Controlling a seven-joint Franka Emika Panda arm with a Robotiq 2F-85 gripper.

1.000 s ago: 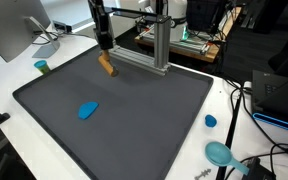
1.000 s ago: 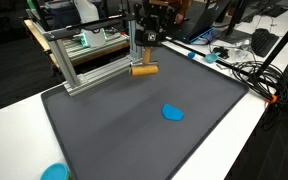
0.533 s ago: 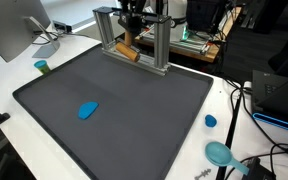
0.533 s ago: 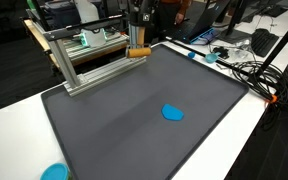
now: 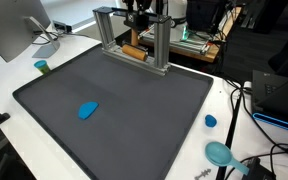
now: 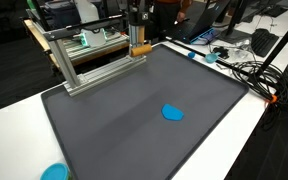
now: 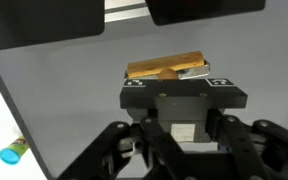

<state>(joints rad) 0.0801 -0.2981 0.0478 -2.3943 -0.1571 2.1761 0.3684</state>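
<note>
the gripper (image 6: 138,41) is seen closed on an orange-brown roller with a handle (image 6: 140,49), pinched from above. the roller is held at the far edge of the dark mat (image 6: 124,125), just beside the aluminium frame (image 6: 76,62), and whether it touches the frame cannot be told. in the wrist view it is seen lying crosswise between the fingers. a blue piece (image 6: 172,113) is seen flat on the mat, well apart from the roller.

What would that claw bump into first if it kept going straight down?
Probably the dark mat, near its edge by the metal frame; the orange roller in the gripper would land first. Depth is unclear.
</note>
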